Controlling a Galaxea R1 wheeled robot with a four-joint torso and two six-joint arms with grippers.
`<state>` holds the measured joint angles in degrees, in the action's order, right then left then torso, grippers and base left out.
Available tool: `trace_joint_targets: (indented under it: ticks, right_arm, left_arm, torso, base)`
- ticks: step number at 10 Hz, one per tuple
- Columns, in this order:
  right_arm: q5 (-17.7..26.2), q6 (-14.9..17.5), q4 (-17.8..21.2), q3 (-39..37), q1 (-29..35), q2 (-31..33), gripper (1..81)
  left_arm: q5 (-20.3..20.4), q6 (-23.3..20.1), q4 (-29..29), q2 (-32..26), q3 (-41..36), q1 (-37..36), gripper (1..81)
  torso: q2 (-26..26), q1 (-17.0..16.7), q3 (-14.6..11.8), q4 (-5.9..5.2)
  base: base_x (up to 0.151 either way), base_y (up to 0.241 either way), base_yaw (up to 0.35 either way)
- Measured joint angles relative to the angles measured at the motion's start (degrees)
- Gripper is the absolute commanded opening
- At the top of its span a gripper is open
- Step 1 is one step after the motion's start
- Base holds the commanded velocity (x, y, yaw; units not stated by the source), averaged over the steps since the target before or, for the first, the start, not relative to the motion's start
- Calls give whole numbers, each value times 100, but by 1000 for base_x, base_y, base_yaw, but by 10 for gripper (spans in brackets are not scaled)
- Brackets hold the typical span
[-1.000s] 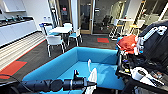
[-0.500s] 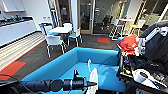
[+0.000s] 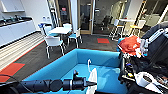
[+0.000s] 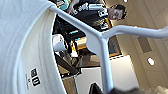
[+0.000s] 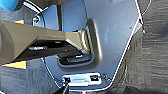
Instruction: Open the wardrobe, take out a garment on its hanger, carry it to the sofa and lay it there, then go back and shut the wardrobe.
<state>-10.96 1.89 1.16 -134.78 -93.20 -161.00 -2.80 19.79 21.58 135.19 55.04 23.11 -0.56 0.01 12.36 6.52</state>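
The white shirt (image 3: 93, 79) hangs on its white hanger (image 3: 88, 65) just off the tip of the left tool (image 3: 93, 83), out over the seat of the blue sofa (image 3: 75, 58), with the hook standing up above the tool and the cloth dropping below it. From the left wrist the hanger's neck and arms (image 4: 100, 42) sit close in front, the shirt collar (image 4: 27, 45) draped over one arm, and the other arm runs down toward the tool; the grip looks closed on the hanger, though the fingers themselves are hard to make out. Against the views of a moment ago almost nothing has shifted: the arm reaches out low from the left just as it did, and the shirt has not dropped to the cushion. I'd judge the carry finished and the laying-down only about to start, the garment hovering above the seat rather than resting on it. Off to the far side from the left tool a person (image 3: 155, 50) stands with a control rig, a rust-orange garment (image 3: 130, 45) bunched beside it. Beyond the sofa are small white chairs (image 3: 53, 42) round a white table (image 3: 60, 30). As for the right tool, I cannot tell how it stands; its wrist looks down on the robot's own base and the dark carpet (image 5: 155, 37).
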Motion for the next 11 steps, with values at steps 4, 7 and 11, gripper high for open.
trace_joint_targets:
  ticks: [4,7,11]
  right_arm:
    - [0,1,0,0,0,-7,811]
    - [0,1,2,0,0,-13,811]
    - [-15,1,10,0,37,-13,811]
  left_arm:
    - [13,-5,-2,-13,0,-2,10]
    - [20,-2,0,-13,0,0,10]
    - [22,-6,-5,-46,0,0,10]
  torso:
    - [0,2,0,0]
    - [0,7,0,0]
    - [5,9,2,0]
  base:
    - [109,0,0]
    - [77,0,0]
    - [0,0,0]
